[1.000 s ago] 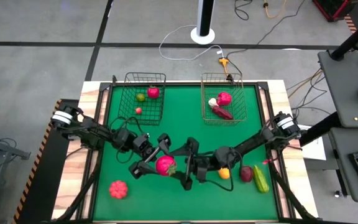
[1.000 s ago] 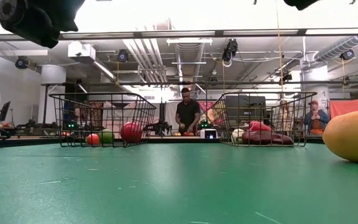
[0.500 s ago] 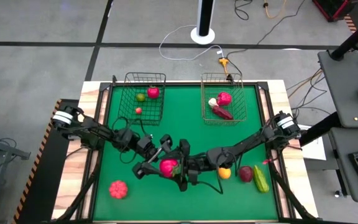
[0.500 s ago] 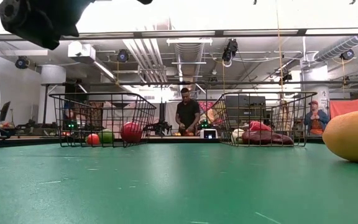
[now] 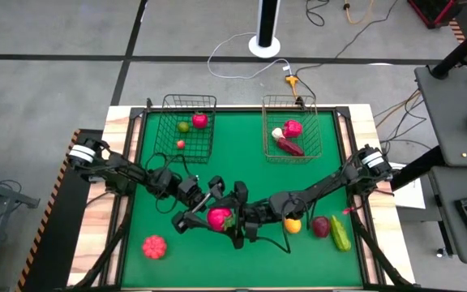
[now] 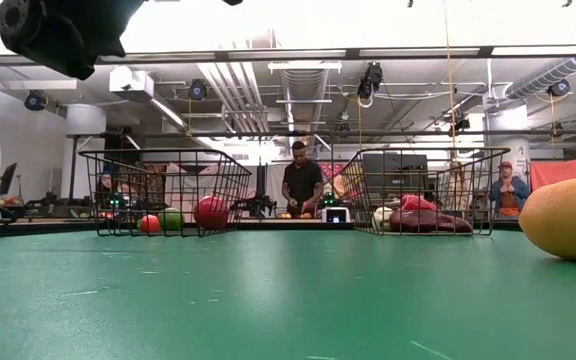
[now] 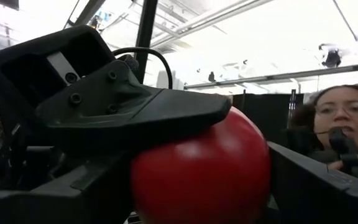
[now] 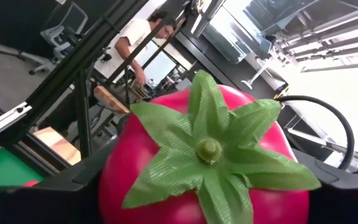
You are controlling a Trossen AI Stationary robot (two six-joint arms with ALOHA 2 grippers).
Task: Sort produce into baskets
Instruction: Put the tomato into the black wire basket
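— Near the middle of the green table, toward its front, what did you have?

— A red tomato with a green leafy cap, held up between both arms. My left gripper had its fingers closed against it from the left; in the left wrist view one dark finger lay pressed over the top of the red ball. The right gripper met it from the other side, cap facing its camera, with dark fingers at either side of the fruit. I could not tell whether those fingers actually gripped it.

— And the rest of the produce?

— An orange fruit sat just beside the right arm, then a dark red one and a green cucumber near the right edge. A red pumpkin-shaped piece lay alone at the front left.

— The baskets?

— Both stood at the far edge, well apart. The black basket on the left held a red fruit, a green one and a small red one. The copper basket on the right held a magenta piece, a white one and a dark purple one.
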